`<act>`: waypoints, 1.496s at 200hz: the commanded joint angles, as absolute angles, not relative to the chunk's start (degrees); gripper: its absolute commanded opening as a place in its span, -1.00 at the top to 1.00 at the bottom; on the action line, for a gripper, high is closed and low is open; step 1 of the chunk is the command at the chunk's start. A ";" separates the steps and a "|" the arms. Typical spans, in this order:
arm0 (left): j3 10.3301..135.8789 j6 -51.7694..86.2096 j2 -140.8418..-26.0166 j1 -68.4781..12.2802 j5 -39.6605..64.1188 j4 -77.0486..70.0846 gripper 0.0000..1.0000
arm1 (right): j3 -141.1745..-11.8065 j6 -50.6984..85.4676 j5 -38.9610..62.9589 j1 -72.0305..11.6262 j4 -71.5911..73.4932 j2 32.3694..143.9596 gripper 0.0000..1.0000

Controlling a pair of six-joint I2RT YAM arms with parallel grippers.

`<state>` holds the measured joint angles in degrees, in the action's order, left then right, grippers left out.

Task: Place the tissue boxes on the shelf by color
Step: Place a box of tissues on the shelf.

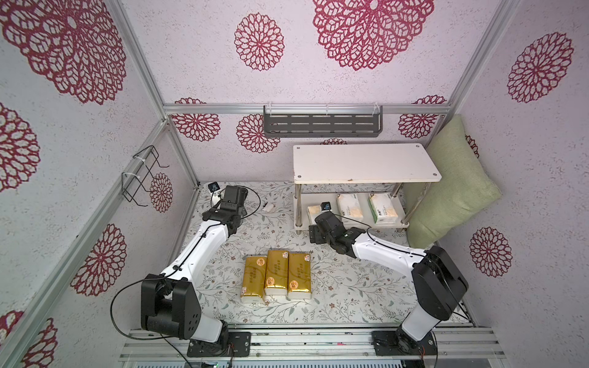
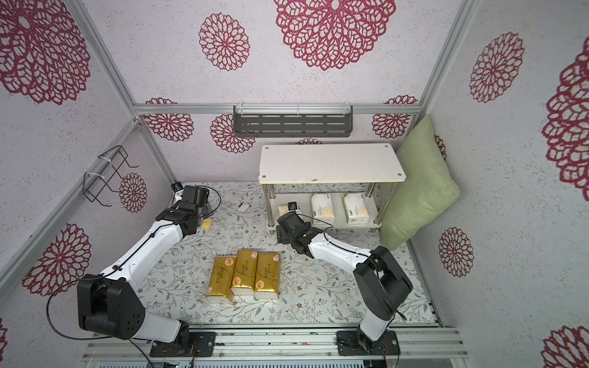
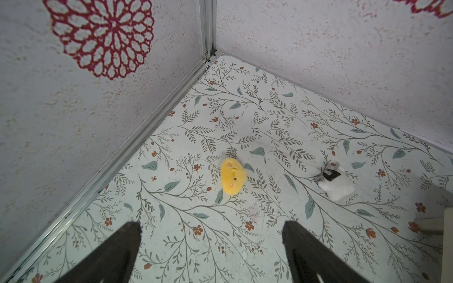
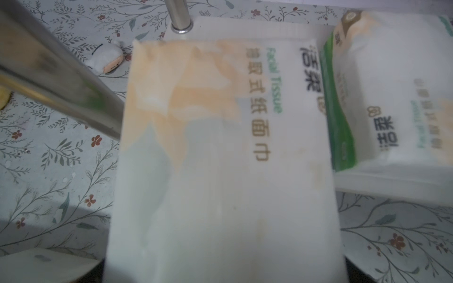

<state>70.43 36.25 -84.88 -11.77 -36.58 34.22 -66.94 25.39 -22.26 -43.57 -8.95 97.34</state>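
Observation:
Three gold tissue boxes [image 1: 276,272] lie side by side in the middle of the table, seen in both top views [image 2: 243,271]. Two white tissue boxes [image 1: 349,206] [image 1: 382,207] stand on the lower board of the shelf [image 1: 366,162]. My right gripper [image 1: 318,215] is shut on a third white tissue box [image 4: 220,171] at the left end of that lower board, beside a chrome leg [image 4: 179,14]. The box hides its jaws in the right wrist view. My left gripper [image 3: 212,229] hangs open and holds nothing over the table's far left corner.
A yellow toy [image 3: 232,180] and a small white toy [image 3: 334,185] lie near the far left corner. A green pillow [image 1: 455,188] leans on the wall right of the shelf. A grey slotted rack [image 1: 322,125] and a black wire rack [image 1: 140,175] hang on the walls.

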 commanded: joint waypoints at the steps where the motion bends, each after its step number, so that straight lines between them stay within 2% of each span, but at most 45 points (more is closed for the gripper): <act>1: 71.02 36.15 -83.59 -12.53 -36.80 34.52 -0.95 | -71.05 24.09 -23.46 -42.13 -7.26 99.19 -0.78; 149: 70.66 35.43 -82.43 -12.57 -36.57 34.72 -0.95 | -83.35 25.93 -22.86 -38.25 -7.23 111.43 -0.79; 299: 69.35 35.80 -81.93 -12.52 -36.67 34.52 -0.95 | -86.49 27.87 -21.10 -37.96 -7.75 114.80 -0.82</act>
